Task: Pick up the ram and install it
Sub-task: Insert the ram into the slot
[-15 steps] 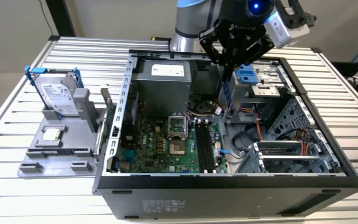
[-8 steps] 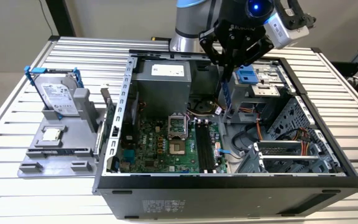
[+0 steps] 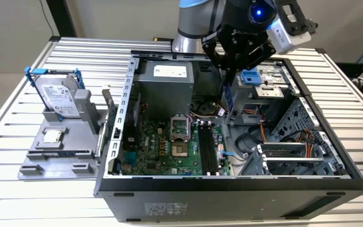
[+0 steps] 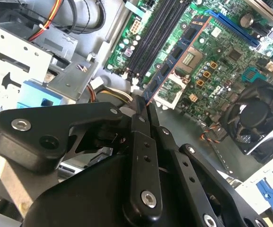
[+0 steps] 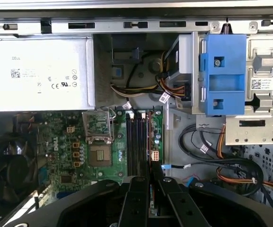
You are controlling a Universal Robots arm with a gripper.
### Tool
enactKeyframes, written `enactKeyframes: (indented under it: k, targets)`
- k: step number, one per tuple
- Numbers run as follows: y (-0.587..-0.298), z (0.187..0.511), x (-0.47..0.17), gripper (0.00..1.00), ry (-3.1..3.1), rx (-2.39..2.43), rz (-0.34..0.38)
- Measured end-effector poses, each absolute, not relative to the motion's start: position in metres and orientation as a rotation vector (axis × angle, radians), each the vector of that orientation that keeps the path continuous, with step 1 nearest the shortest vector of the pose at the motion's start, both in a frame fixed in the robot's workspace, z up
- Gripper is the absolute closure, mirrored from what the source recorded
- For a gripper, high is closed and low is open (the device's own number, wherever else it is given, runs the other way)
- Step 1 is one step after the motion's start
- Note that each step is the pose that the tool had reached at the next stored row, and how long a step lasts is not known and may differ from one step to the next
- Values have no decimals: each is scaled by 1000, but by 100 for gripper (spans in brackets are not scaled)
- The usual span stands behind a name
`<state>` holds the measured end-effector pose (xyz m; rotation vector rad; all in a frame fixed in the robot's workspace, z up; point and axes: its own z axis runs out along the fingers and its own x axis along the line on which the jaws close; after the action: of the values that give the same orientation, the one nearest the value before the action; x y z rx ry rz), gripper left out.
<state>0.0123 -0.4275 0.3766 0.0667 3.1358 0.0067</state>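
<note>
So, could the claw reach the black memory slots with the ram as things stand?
Probably yes: the claw, shut on the ram, hangs above the open case, and the black slots lie uncovered.

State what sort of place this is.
Likely a robot computer-assembly bench: open black metal computer case on a slatted aluminium table, grey plastic parts fixture, black claw gripping the thin dark ram stick.
</note>
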Motion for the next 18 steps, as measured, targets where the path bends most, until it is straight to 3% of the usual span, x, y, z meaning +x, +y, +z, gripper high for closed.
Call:
enactKeyframes:
  k: [18]
  targets:
    - [-428,361,12,100,3136,67,7]
